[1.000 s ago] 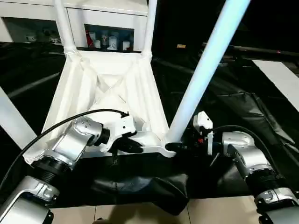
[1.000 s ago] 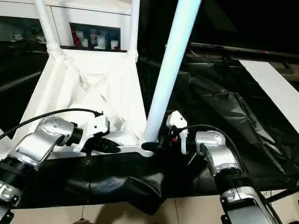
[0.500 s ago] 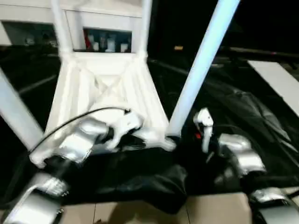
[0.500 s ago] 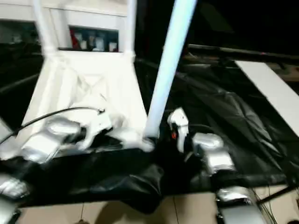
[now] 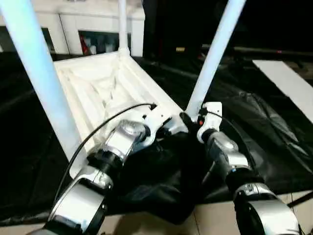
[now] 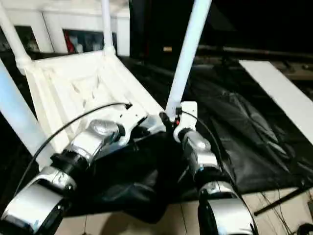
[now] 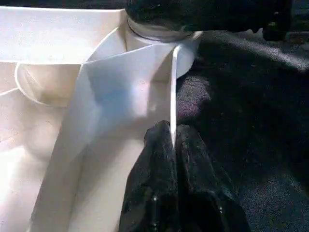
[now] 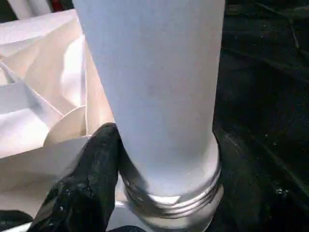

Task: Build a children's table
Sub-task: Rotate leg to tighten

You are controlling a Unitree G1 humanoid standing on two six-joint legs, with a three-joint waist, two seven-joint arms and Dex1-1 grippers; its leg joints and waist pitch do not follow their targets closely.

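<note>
Top: white square top (image 5: 105, 85), lying upside down on black sheeting (image 5: 254, 132), ribbed underside up, one corner turned toward the robot.
Legs: four white tubes standing up from the corner sockets; near-right leg (image 5: 212, 54), near-left leg (image 5: 41, 78), far leg (image 5: 122, 24), another far leg (image 6: 12, 39).
Near-right socket: the leg's threaded collar (image 8: 169, 191) sits at the socket's mouth.
Left gripper (image 7: 173, 145): fingers pinched together on a thin rib (image 7: 173, 87) of the top beside that socket.
Right gripper (image 5: 188, 120): at the foot of the near-right leg; one black finger (image 8: 82, 188) lies against the collar, jaws held about as wide as the leg, clasping it.
Board: flat white board (image 5: 288, 85) on the sheeting to the right, well apart from the top.
Background: white cabinet (image 5: 98, 29) with small items on a shelf.
Floor: pale tiles (image 5: 215, 220) at the near edge.
</note>
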